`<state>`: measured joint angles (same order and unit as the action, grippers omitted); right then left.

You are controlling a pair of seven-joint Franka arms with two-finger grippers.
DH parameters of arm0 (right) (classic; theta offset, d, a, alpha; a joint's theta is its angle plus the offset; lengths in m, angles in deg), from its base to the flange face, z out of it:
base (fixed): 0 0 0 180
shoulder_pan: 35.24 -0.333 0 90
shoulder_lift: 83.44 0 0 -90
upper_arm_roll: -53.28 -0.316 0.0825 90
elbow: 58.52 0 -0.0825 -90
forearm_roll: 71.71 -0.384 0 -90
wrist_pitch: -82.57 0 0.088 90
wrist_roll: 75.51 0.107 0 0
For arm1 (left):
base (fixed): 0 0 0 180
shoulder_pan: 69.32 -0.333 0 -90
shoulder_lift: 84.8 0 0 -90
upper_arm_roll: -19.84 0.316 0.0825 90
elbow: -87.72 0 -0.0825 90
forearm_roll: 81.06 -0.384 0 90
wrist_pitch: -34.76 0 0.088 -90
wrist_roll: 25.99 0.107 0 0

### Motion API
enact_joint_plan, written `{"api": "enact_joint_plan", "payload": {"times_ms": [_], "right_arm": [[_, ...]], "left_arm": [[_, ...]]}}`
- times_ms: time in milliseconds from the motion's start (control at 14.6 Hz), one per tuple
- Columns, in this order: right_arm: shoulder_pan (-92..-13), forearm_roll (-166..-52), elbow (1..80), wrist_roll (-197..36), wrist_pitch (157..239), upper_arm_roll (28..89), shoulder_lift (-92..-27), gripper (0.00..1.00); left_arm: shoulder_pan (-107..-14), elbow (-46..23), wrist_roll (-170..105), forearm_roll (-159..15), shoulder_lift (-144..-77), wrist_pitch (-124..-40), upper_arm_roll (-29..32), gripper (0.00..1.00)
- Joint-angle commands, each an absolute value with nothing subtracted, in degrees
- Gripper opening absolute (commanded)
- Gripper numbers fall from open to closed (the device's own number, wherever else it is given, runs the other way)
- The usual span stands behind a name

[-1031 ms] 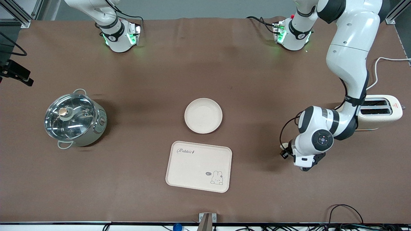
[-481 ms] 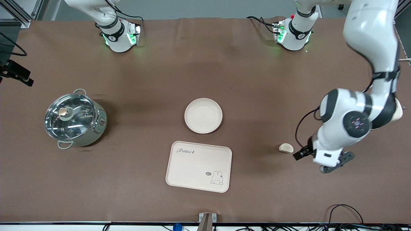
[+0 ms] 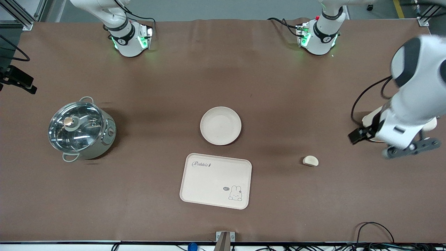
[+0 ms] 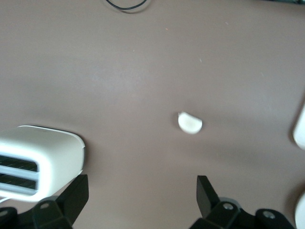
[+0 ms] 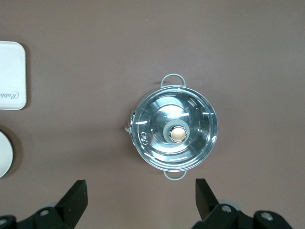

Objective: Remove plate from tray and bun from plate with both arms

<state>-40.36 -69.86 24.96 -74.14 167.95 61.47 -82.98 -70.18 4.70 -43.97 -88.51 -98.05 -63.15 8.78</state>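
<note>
The plate [image 3: 220,125] lies mid-table, with the rabbit tray [image 3: 216,180] nearer the front camera. The bun [image 3: 310,160] lies alone on the brown table toward the left arm's end; it also shows in the left wrist view [image 4: 190,123]. My left gripper [image 3: 410,147] is raised over the table beside the toaster, open and empty [image 4: 143,193], apart from the bun. My right gripper [image 5: 141,193] is open and empty, high over the table near the pot; its fingers show at the left edge of the front view. The plate's edge shows in the right wrist view [image 5: 4,155].
A steel pot with a glass lid [image 3: 81,129] stands toward the right arm's end, also in the right wrist view [image 5: 174,133]. A cream toaster [image 4: 38,160] stands at the left arm's end, mostly hidden under the left arm. Cables lie along the table's front edge.
My left gripper has risen and swung away from the bun toward the toaster. The bun, hidden under the hand a second ago, now lies uncovered on the table.
</note>
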Motion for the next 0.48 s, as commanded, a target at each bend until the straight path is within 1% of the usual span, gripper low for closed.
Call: {"api": "enact_joint_plan", "payload": {"times_ms": [0, 206, 344, 412], "right_arm": [[-39.20, -71.89, 24.44, -76.03, 167.74, 61.54, -82.83, 1.00], [-39.28, -71.89, 24.44, -76.13, 167.65, 61.54, -82.83, 1.00], [-39.20, -71.89, 24.44, -76.13, 167.65, 61.54, -82.83, 1.00], [-39.11, -71.89, 24.44, -76.13, 167.74, 61.54, -82.83, 1.00]], "left_arm": [[-73.35, 2.73, -36.38, -84.32, -91.06, -57.11, 7.89, 1.00], [-71.88, 1.51, -31.80, -83.26, -85.26, -52.88, 8.76, 1.00], [-68.28, -0.24, -29.87, -82.99, -81.65, -49.37, 12.44, 1.00], [-66.52, -2.08, -28.81, -82.90, -79.37, -48.92, 13.93, 1.00]]}}
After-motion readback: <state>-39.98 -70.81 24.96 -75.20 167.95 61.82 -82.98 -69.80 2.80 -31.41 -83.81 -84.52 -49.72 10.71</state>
